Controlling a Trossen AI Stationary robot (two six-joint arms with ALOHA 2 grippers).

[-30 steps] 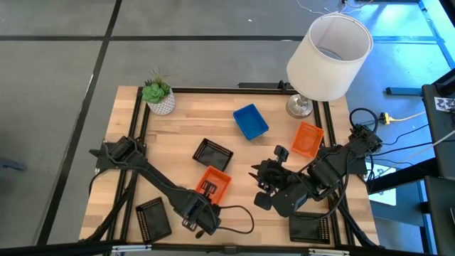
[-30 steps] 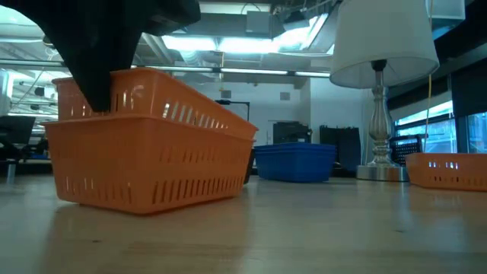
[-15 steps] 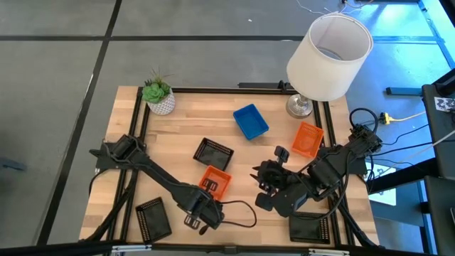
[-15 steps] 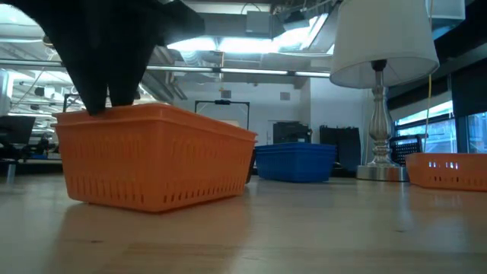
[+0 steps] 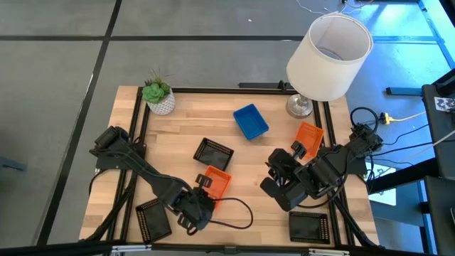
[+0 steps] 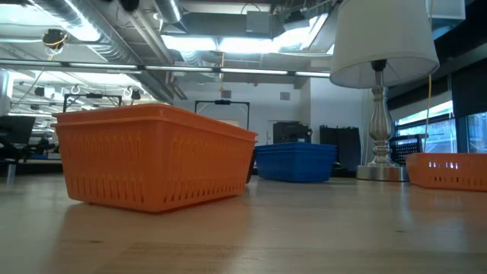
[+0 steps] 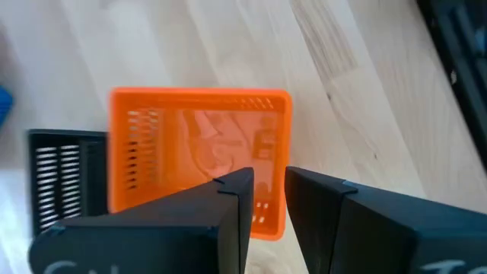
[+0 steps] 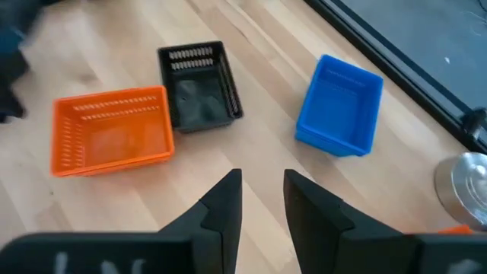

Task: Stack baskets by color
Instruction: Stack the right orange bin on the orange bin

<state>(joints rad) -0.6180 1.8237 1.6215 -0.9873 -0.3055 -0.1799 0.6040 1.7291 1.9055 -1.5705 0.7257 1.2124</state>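
Note:
An orange basket [image 5: 215, 182] stands level on its bottom in the table's middle [image 6: 152, 164]. My left gripper [image 7: 266, 186] hangs open above its near rim [image 5: 204, 183], touching nothing. My right gripper [image 8: 262, 186] hovers open right of the middle [image 5: 283, 158], also clear of everything. A black basket [image 5: 212, 151] and a blue basket [image 5: 250, 121] sit farther back. Another orange basket [image 5: 307, 139] rests at the right. Two more black baskets lie near the front, one left [image 5: 153, 217] and one right [image 5: 309, 226].
A white lamp [image 5: 328, 57] stands at the far right corner, its base [image 8: 464, 179] beside the right orange basket. A potted plant [image 5: 158, 96] sits at the far left corner. A cable [image 5: 234, 213] loops above the wood near the front.
My left gripper has opened and let go of an orange basket that was tilted inside another. That basket has dropped in and sits level. The gripper has then risen out of the low view. My right gripper has rolled about its wrist and shifted slightly toward the right.

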